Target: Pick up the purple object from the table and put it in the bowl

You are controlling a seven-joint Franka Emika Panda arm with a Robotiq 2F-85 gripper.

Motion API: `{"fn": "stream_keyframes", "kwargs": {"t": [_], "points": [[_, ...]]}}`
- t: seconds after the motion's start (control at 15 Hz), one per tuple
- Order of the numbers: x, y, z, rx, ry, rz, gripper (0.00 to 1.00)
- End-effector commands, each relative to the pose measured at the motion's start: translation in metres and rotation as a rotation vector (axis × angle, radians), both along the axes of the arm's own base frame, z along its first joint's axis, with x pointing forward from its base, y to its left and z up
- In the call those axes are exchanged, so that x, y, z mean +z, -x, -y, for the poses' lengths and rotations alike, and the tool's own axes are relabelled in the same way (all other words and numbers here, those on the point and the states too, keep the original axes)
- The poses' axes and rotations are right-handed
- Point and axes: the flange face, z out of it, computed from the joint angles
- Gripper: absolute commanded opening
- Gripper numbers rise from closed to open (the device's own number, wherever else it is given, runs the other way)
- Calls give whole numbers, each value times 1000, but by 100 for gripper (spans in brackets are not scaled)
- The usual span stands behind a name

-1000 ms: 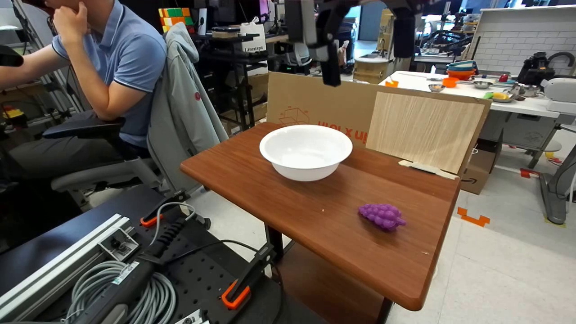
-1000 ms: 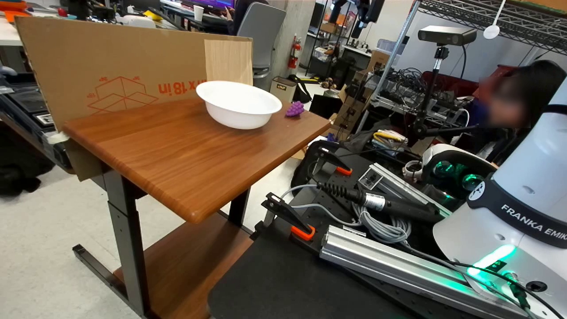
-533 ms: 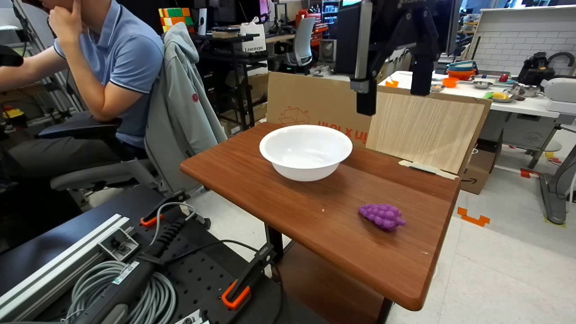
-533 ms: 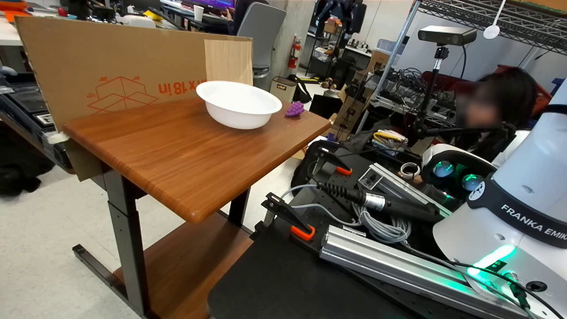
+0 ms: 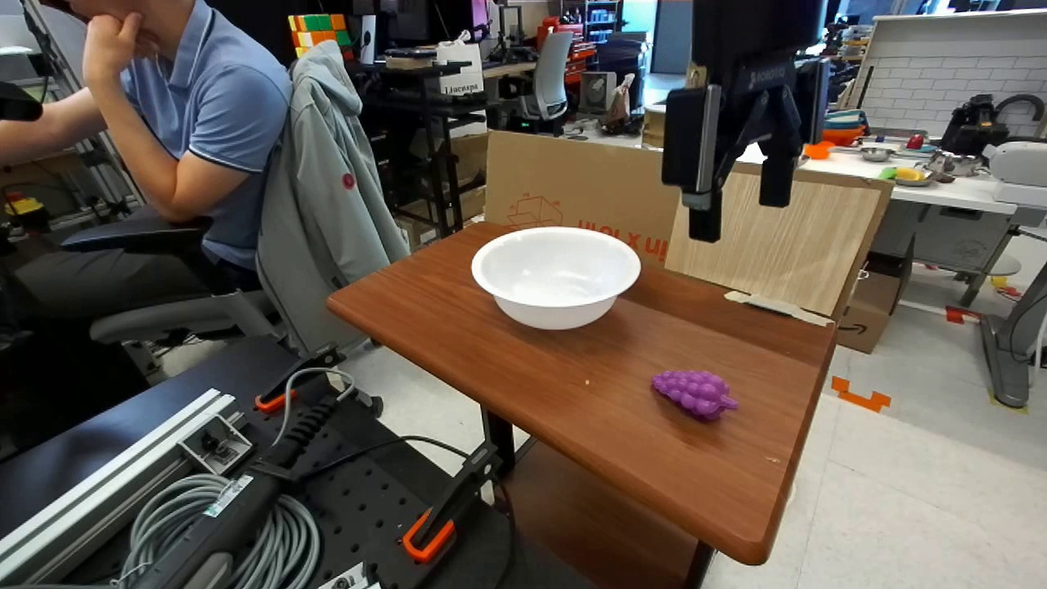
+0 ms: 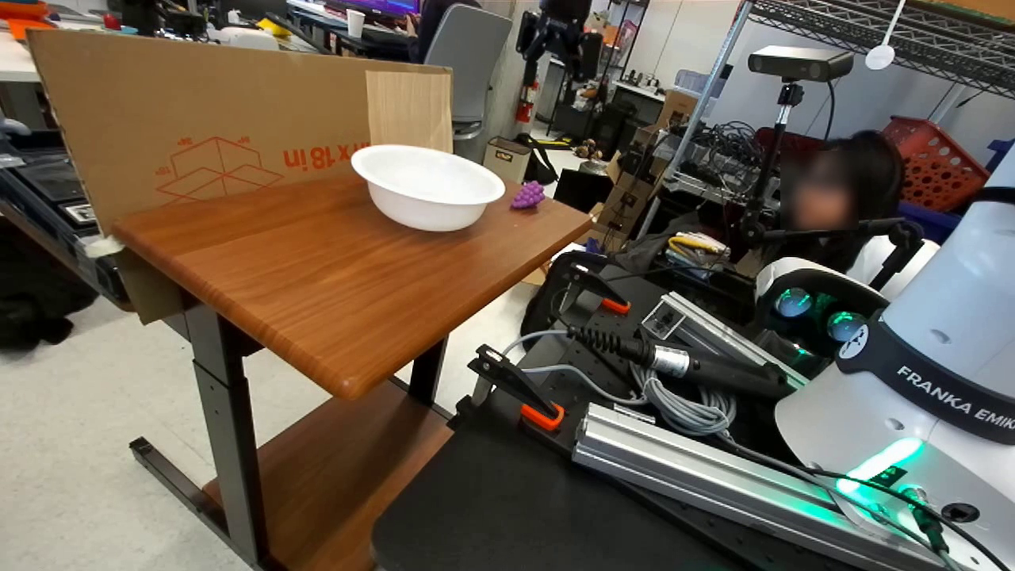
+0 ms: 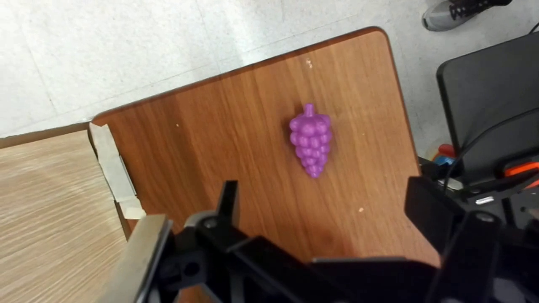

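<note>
The purple object (image 5: 695, 394), a bumpy grape cluster, lies on the reddish-brown table (image 5: 507, 376) near its right end; it also shows in an exterior view (image 6: 528, 195). The white bowl (image 5: 556, 315) stands on the table and also shows in an exterior view (image 6: 428, 212); it is out of the wrist view. My gripper (image 5: 740, 210) is open and empty, high above the table; it shows in an exterior view (image 6: 560, 67) too. In the wrist view, the purple object (image 7: 311, 141) lies just ahead of the gap between the fingertips (image 7: 325, 187), apart from them.
A cardboard sheet (image 5: 585, 176) with a pale wood panel (image 5: 769, 237) stands along the table's back edge. A black bench (image 5: 384, 491) with clamps and coiled cable stands by the table. A person (image 5: 196, 123) sits at the left. A camera stand (image 6: 785, 119) stands at the right.
My gripper has come into fuller view, moving down and right in one exterior picture, left and down in the other. The bowl and purple object have not moved. The people shifted slightly.
</note>
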Motion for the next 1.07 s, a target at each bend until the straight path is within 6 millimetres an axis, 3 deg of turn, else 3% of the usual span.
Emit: {"fn": "stream_keyframes", "kwargs": {"t": [0.0,0.2,0.67,0.8,1.0], "points": [[-32,-28,-3,20,-11,22,100],[-51,-32,-12,57,0,-11,100],[-52,-27,-21,29,-5,-33,100],[-43,-20,-32,44,-16,-31,100],[-61,-6,-43,27,-21,-34,100]]}}
